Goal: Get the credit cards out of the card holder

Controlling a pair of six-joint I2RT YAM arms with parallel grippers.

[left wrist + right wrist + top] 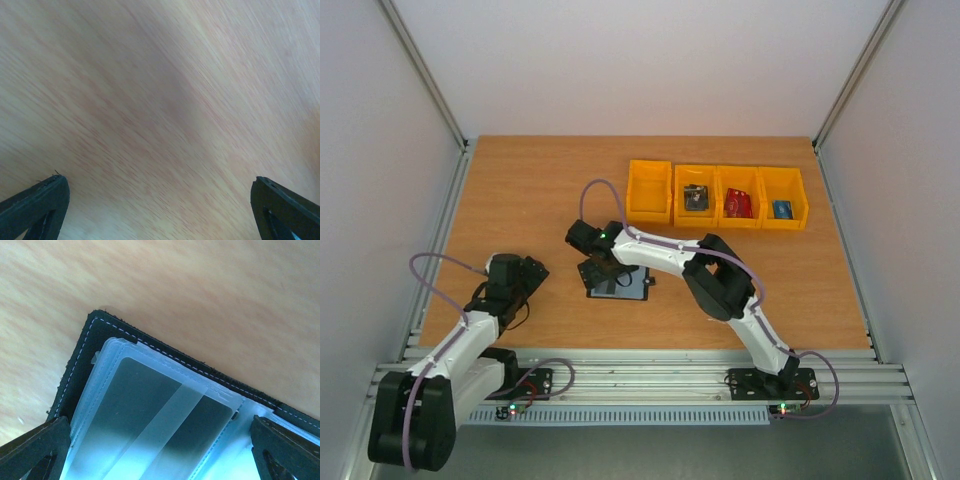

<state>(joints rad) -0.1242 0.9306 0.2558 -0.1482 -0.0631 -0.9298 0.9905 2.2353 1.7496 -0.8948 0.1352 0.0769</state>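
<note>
The black card holder (620, 286) lies open on the table in front of the arms. In the right wrist view its stitched black edge (80, 355) frames clear plastic sleeves, and a dark credit card (145, 405) with a pale stripe sits inside the top sleeve. My right gripper (599, 271) hangs low over the holder's left half; its jaws (159, 442) are open, one finger at each side of the sleeve, holding nothing. My left gripper (532, 271) is left of the holder, apart from it, open (159, 202) over bare wood.
A row of yellow bins (649, 172) stands at the back right. One holds a grey-dark item (695, 198), one a red card (738, 204), one a blue card (781, 209). The leftmost bin looks empty. White walls enclose the table.
</note>
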